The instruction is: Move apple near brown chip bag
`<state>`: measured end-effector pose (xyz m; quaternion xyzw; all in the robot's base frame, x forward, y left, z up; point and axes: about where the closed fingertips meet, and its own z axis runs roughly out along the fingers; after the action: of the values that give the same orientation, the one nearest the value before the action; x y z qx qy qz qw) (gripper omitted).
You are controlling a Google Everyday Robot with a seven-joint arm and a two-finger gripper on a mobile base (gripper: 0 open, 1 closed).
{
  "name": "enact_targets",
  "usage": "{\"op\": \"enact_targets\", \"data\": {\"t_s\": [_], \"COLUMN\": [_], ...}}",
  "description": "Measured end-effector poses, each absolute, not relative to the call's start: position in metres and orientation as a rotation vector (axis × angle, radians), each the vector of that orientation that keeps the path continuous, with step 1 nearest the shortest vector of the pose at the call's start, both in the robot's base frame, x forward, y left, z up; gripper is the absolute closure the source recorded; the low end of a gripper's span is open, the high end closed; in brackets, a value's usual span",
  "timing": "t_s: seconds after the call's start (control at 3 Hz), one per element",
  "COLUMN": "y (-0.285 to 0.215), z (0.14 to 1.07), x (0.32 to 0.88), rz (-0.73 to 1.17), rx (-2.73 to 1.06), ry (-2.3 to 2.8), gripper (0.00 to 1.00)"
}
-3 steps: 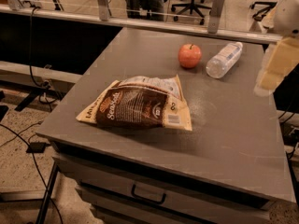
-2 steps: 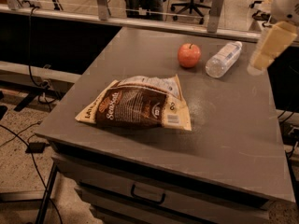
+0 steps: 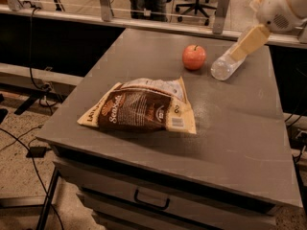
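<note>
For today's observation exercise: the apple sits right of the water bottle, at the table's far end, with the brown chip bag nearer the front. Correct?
No. The camera view shows the apple left of the water bottle; the far end and the brown chip bag nearer the front are right. The gripper hangs by the bottle's far end.

end effector (image 3: 242, 49): above bottle (image 3: 224, 66) | apple (image 3: 194, 57): beside bottle | brown chip bag (image 3: 139, 110): apart from both

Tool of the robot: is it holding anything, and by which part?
Nothing appears held. The tool hangs at upper right over the clear plastic bottle; the small round red apple lies free.
</note>
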<state>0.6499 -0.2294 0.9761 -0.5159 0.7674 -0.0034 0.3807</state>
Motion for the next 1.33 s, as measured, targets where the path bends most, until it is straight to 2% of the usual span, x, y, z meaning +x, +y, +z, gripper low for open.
{"op": "enact_targets", "data": {"t_s": [0.67,1.33], "y": [-0.227,-0.201], "z": [0.983,0.991], "x": [0.672,0.698], "rz": [-0.034,0.171], "rx": [-1.220,-1.035], "ry": [1.886,1.833], "gripper": [0.00,0.00]}}
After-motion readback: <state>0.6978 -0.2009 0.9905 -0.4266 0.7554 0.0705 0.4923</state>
